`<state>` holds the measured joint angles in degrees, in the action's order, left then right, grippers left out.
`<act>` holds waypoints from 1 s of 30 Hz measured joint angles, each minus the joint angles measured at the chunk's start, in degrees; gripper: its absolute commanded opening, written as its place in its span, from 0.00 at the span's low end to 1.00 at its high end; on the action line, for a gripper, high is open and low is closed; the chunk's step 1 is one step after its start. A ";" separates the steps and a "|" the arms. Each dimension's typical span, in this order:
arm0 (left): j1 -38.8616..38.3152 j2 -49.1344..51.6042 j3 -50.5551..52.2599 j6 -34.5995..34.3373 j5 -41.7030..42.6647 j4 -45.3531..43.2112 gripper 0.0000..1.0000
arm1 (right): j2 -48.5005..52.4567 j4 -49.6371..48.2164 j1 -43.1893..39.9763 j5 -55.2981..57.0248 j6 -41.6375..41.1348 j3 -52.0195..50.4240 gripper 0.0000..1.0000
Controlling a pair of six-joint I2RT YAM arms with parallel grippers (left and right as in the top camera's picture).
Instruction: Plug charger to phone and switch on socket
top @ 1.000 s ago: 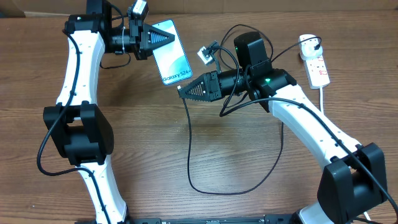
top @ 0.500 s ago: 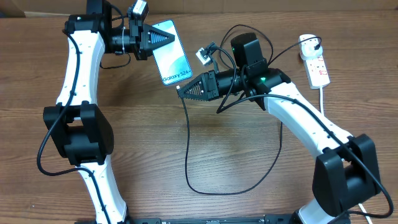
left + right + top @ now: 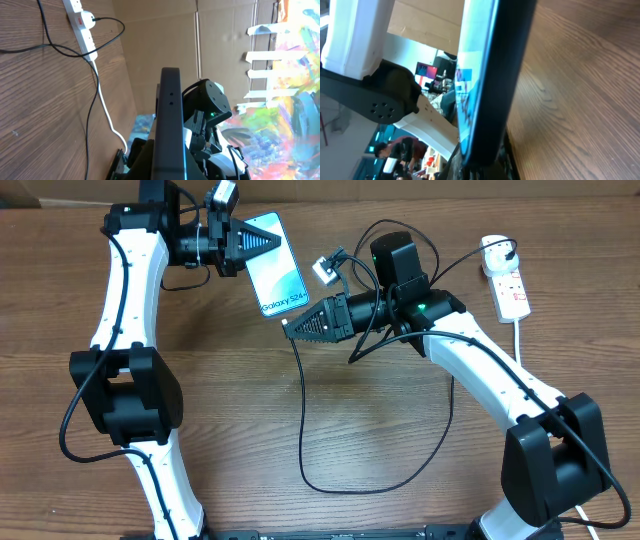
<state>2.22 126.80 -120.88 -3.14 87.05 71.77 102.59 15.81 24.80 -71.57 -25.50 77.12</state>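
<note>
The phone [image 3: 272, 272], its light blue screen reading "Galaxy S24", is held off the table at its top end by my left gripper [image 3: 272, 242], which is shut on it. In the left wrist view the phone [image 3: 170, 120] shows edge-on, rising from between the jaws. My right gripper [image 3: 289, 326] is shut on the charger's small plug tip, right at the phone's lower end [image 3: 492, 75]; the tip itself shows at the ends of the fingers. The charger cable [image 3: 303, 430] loops over the table to a white plug in the white socket [image 3: 510, 285] at the far right.
The socket's thick white cord [image 3: 518, 345] runs towards the table's front edge. The cable loop [image 3: 400, 485] lies across the front middle of the wooden table. Cardboard walls stand along the back edge. The socket [image 3: 82, 22] also shows in the left wrist view.
My right gripper has edged slightly left with the plug tip, closer to the phone's lower end. The left arm and the phone have stayed where they were.
</note>
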 measured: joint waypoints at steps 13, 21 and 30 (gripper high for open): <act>0.00 0.00 0.00 0.02 0.00 0.02 0.04 | 0.00 -0.83 -0.70 -0.66 0.02 0.00 0.04; 0.00 0.00 0.00 0.00 0.00 0.00 0.04 | 0.00 -1.29 -2.54 -1.11 0.02 0.00 0.04; 0.00 0.00 0.00 0.02 0.02 0.00 0.04 | 0.00 -1.66 -2.54 -1.31 0.02 0.00 0.04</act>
<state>2.22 126.80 -120.88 -3.11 87.07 71.77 102.59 14.15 22.26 -72.88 -25.47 77.12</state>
